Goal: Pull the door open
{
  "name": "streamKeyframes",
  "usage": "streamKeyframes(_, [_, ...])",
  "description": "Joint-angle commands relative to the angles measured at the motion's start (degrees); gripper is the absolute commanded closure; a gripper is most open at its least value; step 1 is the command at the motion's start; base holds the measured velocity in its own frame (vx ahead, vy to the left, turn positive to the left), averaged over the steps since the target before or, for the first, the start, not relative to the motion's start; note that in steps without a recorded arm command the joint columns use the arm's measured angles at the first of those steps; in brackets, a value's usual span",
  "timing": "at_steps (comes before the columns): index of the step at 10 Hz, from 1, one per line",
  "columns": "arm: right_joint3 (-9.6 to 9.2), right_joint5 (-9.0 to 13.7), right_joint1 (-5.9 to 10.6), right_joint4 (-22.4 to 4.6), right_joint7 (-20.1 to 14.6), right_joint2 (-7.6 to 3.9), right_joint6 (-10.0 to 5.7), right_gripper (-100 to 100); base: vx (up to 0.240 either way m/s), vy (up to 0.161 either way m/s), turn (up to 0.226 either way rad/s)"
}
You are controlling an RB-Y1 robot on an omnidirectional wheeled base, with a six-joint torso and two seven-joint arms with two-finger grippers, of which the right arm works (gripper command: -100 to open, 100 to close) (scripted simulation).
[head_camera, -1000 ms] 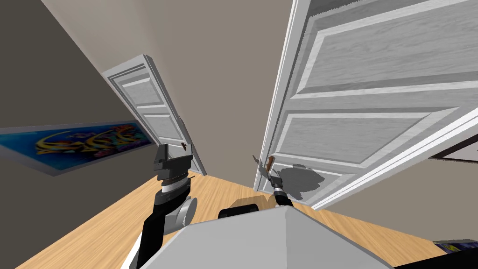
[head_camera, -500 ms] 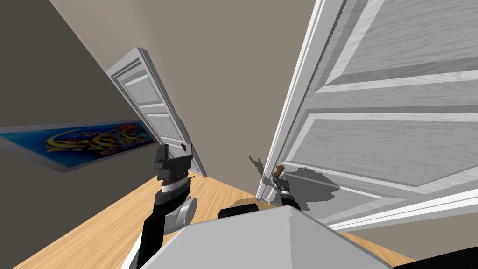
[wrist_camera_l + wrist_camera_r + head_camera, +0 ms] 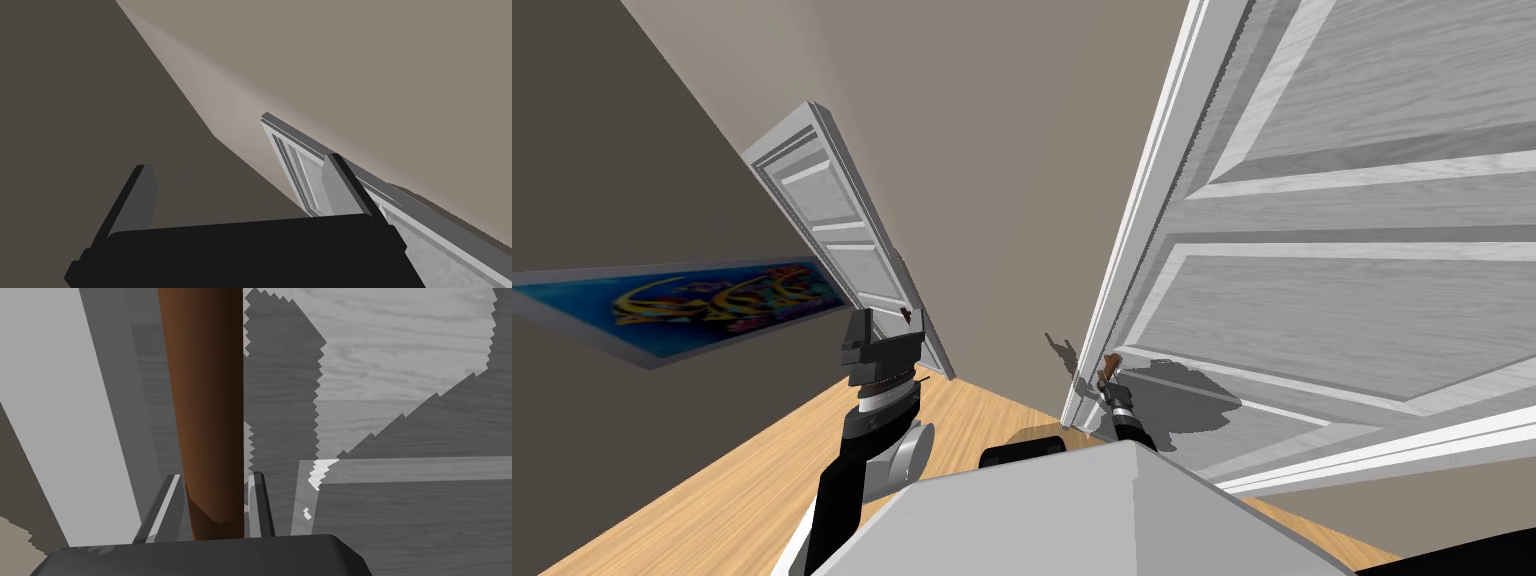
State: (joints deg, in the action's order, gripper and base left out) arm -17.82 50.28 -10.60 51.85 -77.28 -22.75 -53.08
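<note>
Right gripper (image 3: pixel 215 477) clamped on the brown door handle (image 3: pixel 205 388), a finger pressing each side of it. Handle sits close to the free edge of the white panelled door (image 3: pixel 1332 300), which stands closed at my right front. Left gripper (image 3: pixel 237 162) raised on my left, fingers wide apart, holding nothing.
</note>
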Motion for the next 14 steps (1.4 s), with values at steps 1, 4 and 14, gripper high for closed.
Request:
streamKeyframes(1, [0.03, 0.01, 0.04, -0.02, 0.01, -0.04, 0.06, 100, 0.0, 0.0, 0.0])
streamKeyframes(4, [-1.37, -0.67, -0.39, 0.82, -0.8, -0.82, -0.1, 100, -0.091, -0.002, 0.038])
streamKeyframes(14, [-7.25, -3.4, -2.49, 3.38, -4.99, -4.81, -1.59, 100, -0.196, -0.018, 0.067])
